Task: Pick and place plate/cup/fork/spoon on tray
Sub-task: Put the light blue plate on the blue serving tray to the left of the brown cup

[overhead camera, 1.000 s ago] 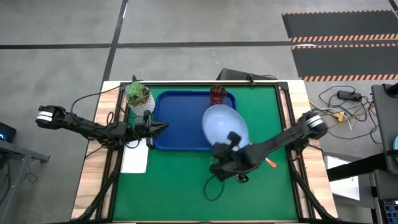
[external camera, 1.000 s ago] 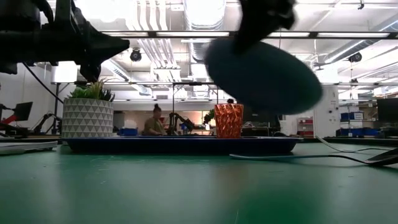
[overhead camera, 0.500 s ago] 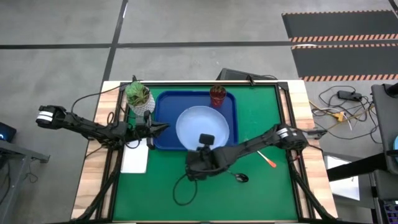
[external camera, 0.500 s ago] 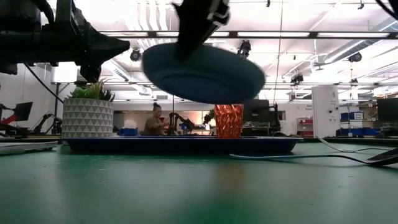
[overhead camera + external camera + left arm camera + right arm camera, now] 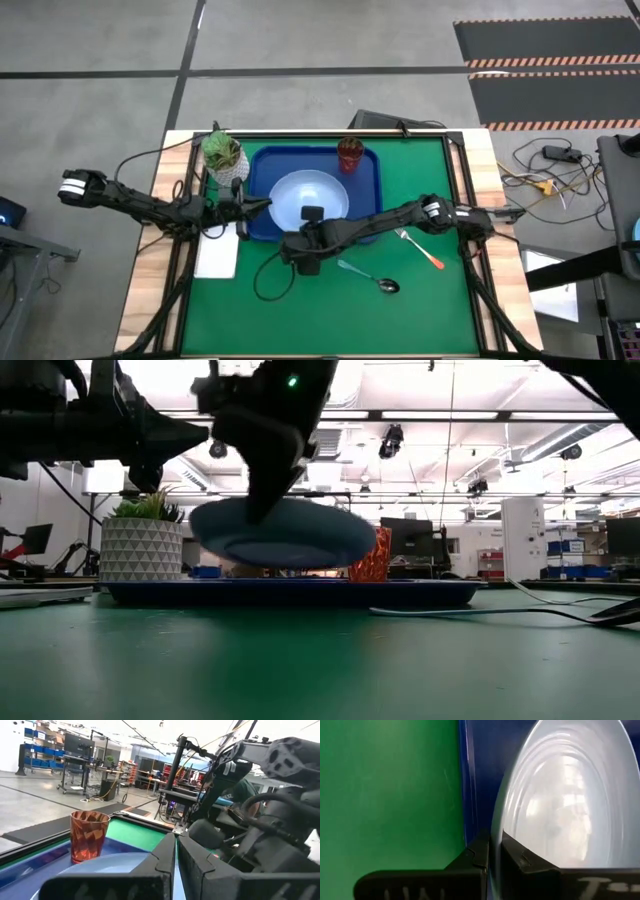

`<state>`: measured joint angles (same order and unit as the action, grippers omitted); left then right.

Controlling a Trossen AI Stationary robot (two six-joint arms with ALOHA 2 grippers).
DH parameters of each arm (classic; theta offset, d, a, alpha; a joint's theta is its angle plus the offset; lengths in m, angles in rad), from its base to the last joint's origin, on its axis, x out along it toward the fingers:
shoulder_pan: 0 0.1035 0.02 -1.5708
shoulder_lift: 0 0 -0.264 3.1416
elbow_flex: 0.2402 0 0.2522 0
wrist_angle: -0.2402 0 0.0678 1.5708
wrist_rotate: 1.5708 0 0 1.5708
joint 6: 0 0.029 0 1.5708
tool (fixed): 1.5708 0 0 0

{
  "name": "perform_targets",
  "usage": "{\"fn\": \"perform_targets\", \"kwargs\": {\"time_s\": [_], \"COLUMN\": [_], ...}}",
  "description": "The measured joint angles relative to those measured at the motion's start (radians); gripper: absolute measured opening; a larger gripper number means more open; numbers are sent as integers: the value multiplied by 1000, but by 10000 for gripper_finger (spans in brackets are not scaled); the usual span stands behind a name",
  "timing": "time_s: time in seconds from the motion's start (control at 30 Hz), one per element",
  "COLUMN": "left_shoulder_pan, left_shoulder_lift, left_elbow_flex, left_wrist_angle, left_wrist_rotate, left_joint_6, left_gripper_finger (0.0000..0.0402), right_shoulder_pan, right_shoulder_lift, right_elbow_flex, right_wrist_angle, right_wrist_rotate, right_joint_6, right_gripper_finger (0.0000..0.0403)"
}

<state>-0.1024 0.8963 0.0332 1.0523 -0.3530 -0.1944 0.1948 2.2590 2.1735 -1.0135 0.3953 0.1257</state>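
The right gripper (image 5: pixel 307 228) is clamping the plate (image 5: pixel 310 198) above the tray (image 5: pixel 262 175), cup (image 5: pixel 350 152) aboard beyond it, while fork (image 5: pixel 420 248) and spoon (image 5: pixel 368 277) are waiting on the mat.

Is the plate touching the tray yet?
Apart. The low view shows the plate tilted in the right hand, with background visible between it and the tray.

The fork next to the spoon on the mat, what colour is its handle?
Orange; the fork shows best in the high view.
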Motion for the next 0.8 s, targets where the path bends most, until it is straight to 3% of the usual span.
{"fn": "perform_targets", "kwargs": {"time_s": [0.8], "left_shoulder_pan": [0], "left_shoulder_lift": [1], "left_elbow_flex": [-19], "left_wrist_angle": [-15], "left_wrist_rotate": [1], "left_joint_6": [-8], "left_gripper_finger": [2], "right_shoulder_pan": [-86], "right_shoulder_lift": [89], "right_elbow_flex": [-48], "right_wrist_angle": [268], "right_wrist_rotate": [0], "right_joint_6": [-137], "right_gripper_finger": [9]}}
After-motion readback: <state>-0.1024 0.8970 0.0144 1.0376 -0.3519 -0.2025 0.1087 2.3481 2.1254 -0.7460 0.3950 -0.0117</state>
